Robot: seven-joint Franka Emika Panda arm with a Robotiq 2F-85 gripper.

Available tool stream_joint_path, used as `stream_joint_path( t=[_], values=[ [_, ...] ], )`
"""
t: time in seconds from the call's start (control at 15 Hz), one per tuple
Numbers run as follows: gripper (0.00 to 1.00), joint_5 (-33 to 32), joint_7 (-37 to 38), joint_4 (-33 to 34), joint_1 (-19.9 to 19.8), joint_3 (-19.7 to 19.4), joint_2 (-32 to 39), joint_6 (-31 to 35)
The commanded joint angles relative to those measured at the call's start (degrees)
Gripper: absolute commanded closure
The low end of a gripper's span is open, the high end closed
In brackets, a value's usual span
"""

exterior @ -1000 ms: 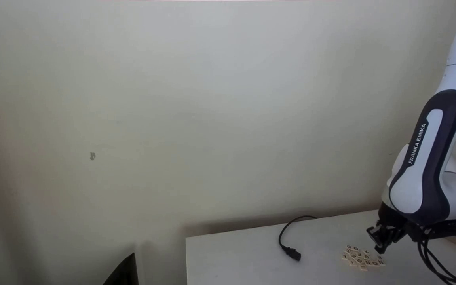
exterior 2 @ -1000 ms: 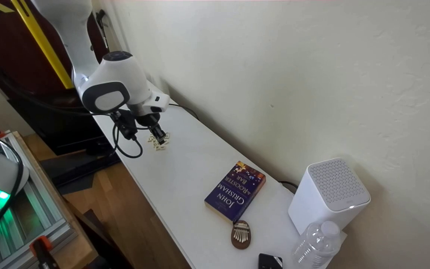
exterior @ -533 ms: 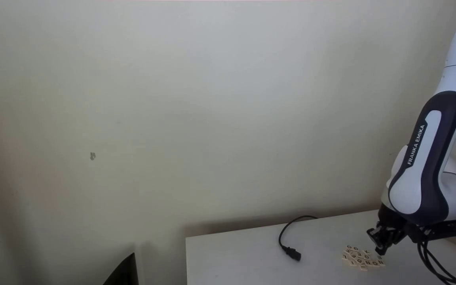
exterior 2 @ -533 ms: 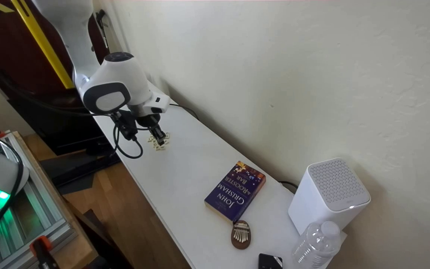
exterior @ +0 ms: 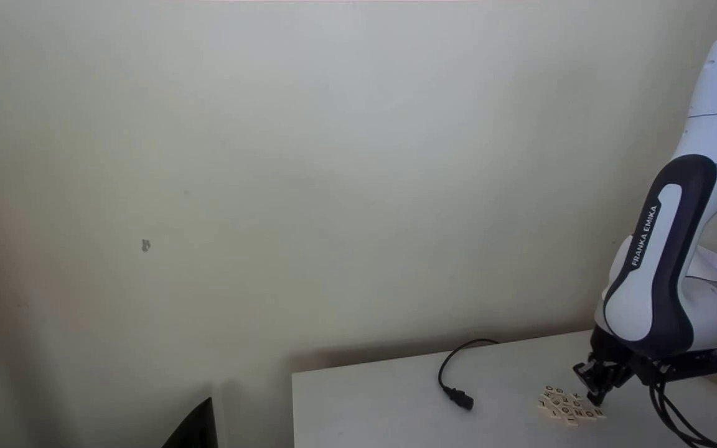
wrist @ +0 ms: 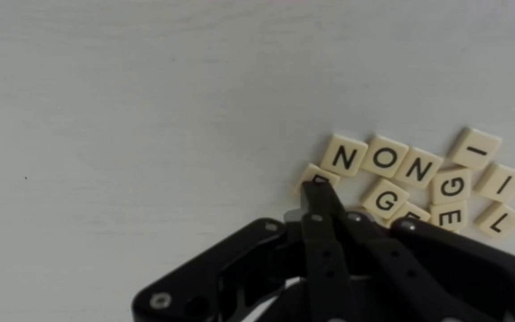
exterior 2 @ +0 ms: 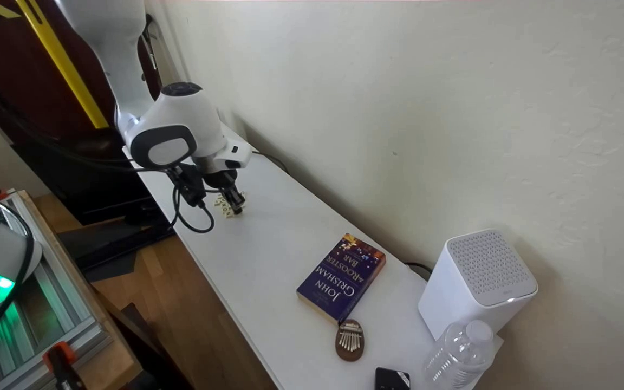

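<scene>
1. Letter tiles (wrist: pixel 384 156) are lying in a tight patch on the tabletop (exterior 2: pixel 268 254), mostly spreading right of the fingertips of the gripper (wrist: pixel 322 190) in the wrist view.
2. Its fingers are appearing drawn together, no gap showing; they are overlapping a half-hidden tile (wrist: pixel 310 175) in that view. Whether they are touching it, I am unable to tell.
3. Judging by looks, I am expecting light, stiff, smooth pieces, hardly fragile, sliding easily under a sideways nudge. Best hold: pinching low across two opposite edges; close neighbours are leaving little finger room.
4. The gripper is covering some tiles and letters, so I am leaving the count open. In both exterior views the tiles are showing too small for sure reading. A black object (exterior 2: pixel 392 379) is being cut off at the near edge in an exterior view.
</scene>
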Motion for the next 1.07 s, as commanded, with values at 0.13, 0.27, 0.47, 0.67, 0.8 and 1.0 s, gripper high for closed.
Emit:
stream_joint_path(
  t=[0.13,0.27,0.47,0.67,0.8,1.0],
  values=[
    [1.0,-1.6,-1.3,1.7,1.2,-1.1,1.2,-2.1],
    [1.0,-0.2,0.0,2.8,1.3,-1.6,2.1,-2.7],
    [1.0,2.0,3.4,4.4,0.5,-1.7,2.9,-4.2],
    [1.0,4.2,7.4,5.8,-1.9,0.0,2.8,-7.3],
    [1.0,6.3,10.2,6.9,-2.5,0.7,3.1,-9.3],
    [1.0,10.0,13.6,7.9,-3.9,2.4,3.1,-11.1]
  ],
)
